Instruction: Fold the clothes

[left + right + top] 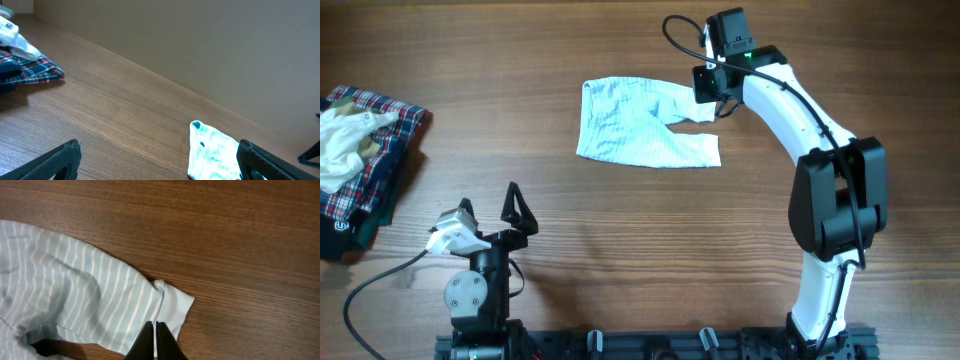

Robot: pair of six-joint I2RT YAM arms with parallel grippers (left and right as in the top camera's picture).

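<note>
One pale blue shirt with thin white stripes (640, 135) lies rumpled but mostly flat at the upper centre of the brown wooden table (620, 250), one sleeve reaching toward the upper right. There the right gripper (154, 325) sits over the sleeve's cuff with its fingers pressed together; whether fabric is pinched cannot be told. The left gripper (490, 206), at lower left, is spread wide and holds nothing. One heap of red-and-blue plaid and white clothes (380, 125) rests at the left edge.
</note>
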